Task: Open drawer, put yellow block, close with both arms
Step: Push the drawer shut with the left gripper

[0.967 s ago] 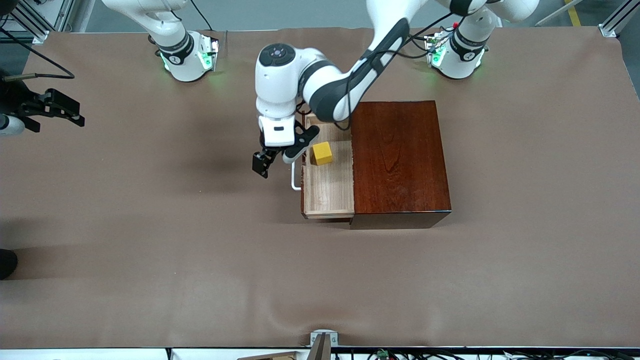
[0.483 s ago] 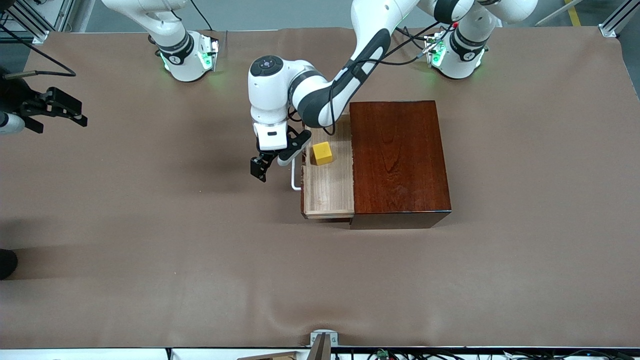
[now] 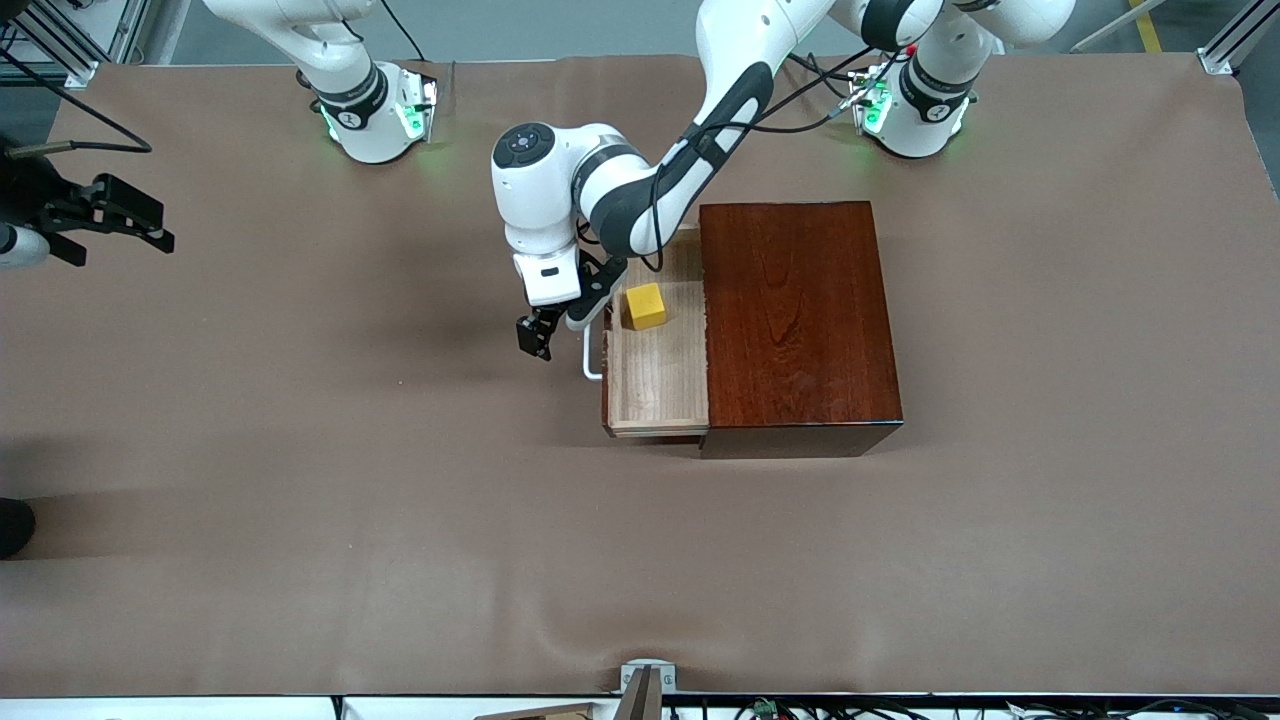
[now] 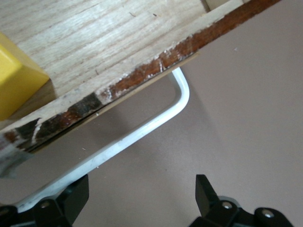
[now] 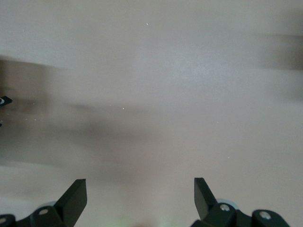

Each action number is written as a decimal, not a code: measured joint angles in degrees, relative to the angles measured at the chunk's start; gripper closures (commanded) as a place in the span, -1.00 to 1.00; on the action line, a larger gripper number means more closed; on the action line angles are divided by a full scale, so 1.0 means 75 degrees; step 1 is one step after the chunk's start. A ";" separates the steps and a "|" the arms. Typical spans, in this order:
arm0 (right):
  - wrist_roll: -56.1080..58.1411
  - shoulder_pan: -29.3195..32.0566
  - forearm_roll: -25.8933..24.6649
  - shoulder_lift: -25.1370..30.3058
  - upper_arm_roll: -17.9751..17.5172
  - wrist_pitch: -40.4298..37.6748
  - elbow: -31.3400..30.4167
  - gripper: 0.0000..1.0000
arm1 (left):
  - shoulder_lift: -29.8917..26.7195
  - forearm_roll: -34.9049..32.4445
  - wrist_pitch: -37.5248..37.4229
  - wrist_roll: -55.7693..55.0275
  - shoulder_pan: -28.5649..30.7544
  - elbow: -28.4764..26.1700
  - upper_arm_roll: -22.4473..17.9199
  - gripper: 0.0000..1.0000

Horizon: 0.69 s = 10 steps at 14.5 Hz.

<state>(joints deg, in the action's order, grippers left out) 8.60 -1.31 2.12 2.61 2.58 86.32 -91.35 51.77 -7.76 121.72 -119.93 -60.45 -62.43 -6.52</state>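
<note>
The drawer (image 3: 655, 385) stands pulled out of the dark reddish-brown box (image 3: 795, 320), toward the right arm's end of the table. The yellow block (image 3: 646, 306) sits inside it on the pale wood floor, and shows as a yellow corner (image 4: 16, 82) in the left wrist view. My left gripper (image 3: 557, 328) hangs open in front of the drawer, at the white bar handle (image 3: 590, 365). The handle (image 4: 142, 132) runs past one finger; nothing is between the fingers (image 4: 142, 198). My right gripper (image 3: 160, 227) waits open over bare cloth at the right arm's end (image 5: 140, 196).
A brown cloth (image 3: 350, 480) covers the whole table. A metal bracket (image 3: 648, 678) sits at the table edge nearest the front camera. A dark object (image 3: 15, 525) pokes in at the right arm's end of the table.
My left gripper has dropped and shifted toward the drawer's handle, its wrist turning a little. The drawer, the block and the right arm have not moved.
</note>
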 measured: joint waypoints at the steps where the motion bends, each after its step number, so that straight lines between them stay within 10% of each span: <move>1: 0.0000 0.0000 -0.0005 0.0000 0.0000 0.0000 0.0000 -1.00 | 0.0000 0.0000 -0.0192 -0.0051 -0.0002 0.0038 -0.0017 -1.00; 10: 0.0000 0.0000 -0.0011 0.0000 0.0001 -0.0011 0.0001 -1.00 | -0.0037 0.0000 -0.2717 -0.0111 0.0189 0.0192 -0.0514 -1.00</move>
<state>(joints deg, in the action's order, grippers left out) 8.60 -1.31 2.03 2.61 2.59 86.24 -91.34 51.49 -7.76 101.34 -120.76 -59.04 -60.99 -10.37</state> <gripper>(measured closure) 0.000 0.000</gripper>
